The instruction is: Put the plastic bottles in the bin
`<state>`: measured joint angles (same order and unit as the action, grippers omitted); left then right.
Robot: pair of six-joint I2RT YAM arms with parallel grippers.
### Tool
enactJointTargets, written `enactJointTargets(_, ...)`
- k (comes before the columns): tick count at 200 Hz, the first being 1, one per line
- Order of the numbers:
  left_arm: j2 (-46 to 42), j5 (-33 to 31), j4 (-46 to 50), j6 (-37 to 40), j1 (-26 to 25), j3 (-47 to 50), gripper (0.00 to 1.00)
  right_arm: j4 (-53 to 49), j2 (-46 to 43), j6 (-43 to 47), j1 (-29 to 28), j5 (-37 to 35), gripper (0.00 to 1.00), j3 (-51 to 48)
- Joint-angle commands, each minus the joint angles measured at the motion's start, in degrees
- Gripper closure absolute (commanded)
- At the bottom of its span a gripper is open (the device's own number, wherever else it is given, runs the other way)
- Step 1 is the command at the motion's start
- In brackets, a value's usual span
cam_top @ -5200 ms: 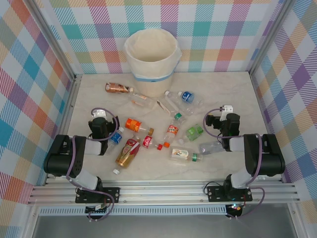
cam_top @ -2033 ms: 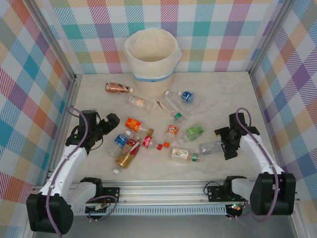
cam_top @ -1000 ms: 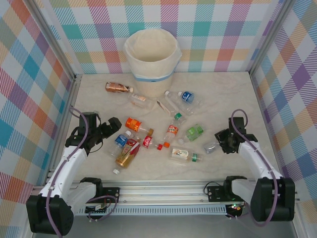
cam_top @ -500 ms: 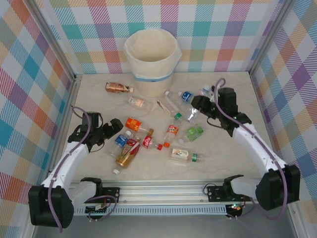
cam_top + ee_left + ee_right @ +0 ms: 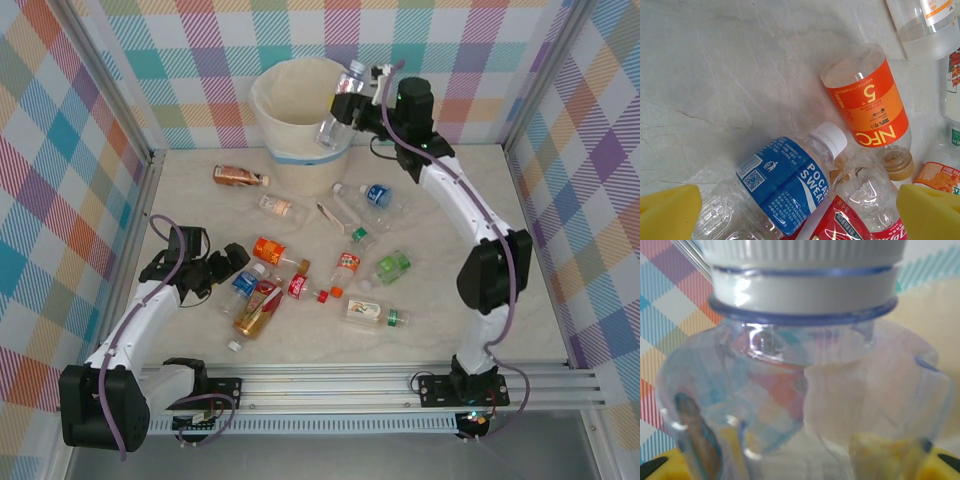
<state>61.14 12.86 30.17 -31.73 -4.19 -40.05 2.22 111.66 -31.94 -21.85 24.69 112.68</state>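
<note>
Right gripper [image 5: 352, 100] is clenched on 1 clear bottle [image 5: 335, 118], held over the right rim of the bin [image 5: 262, 100] at the far edge of the table [image 5: 470, 200]; not yet dropped. Left gripper [image 5: 228, 268] stands released beside the blue-label bottle [image 5: 240, 280]. About 12 plastic bottles [image 5: 345, 268] lie scattered mid-table. Judged barely begun.

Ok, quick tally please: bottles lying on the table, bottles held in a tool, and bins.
bottles lying on the table: 12
held bottle in the right tool: 1
bin: 1
Total: 14
</note>
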Motion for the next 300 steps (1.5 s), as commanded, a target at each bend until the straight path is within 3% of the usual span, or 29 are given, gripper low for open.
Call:
enactJointTargets(1,-0.24,0.68,1.97,-0.07,0.58,0.28,0.0,2.47,6.66,-0.04,-0.78,-0.46,0.49,10.32)
enactJointTargets(33,0.53,-0.26,2.51,0.25,0.57,0.59,0.0,-0.24,17.44,0.99,-1.73,-9.67,0.49,24.29)
enactJointTargets(74,1.13,-1.32,2.88,0.63,0.58,0.84,0.0,-13.49,28.44,11.02,-3.42,-23.53,0.49,41.93)
enactJointTargets(149,4.48,-0.34,1.67,1.33,0.58,0.08,0.0,-25.3,26.56,22.87,-4.17,-47.09,0.47,42.32)
enactJointTargets(182,5.87,1.6,0.94,2.22,0.42,0.01,0.0,-28.84,25.99,26.47,-4.17,-53.37,0.48,42.29)
enactJointTargets(247,7.05,2.6,0.51,2.42,-1.21,0.53,0.0,-32.12,23.84,29.12,-4.08,-57.37,0.44,42.23)
enactJointTargets(267,6.84,3.0,-0.01,2.38,-1.71,1.07,0.0,-33.92,22.55,29.56,-4.16,-55.53,0.3,42.2)
enactJointTargets(281,6.82,3.0,-0.2,2.41,-2.24,1.3,0.0,-35.71,20.75,29.04,-4.16,-50.49,0.18,41.62)
enactJointTargets(300,6.87,1.67,0.59,2.94,-3.55,1.04,0.0,-36.58,17.17,27.19,-4.18,-42.95,0.09,38.66)
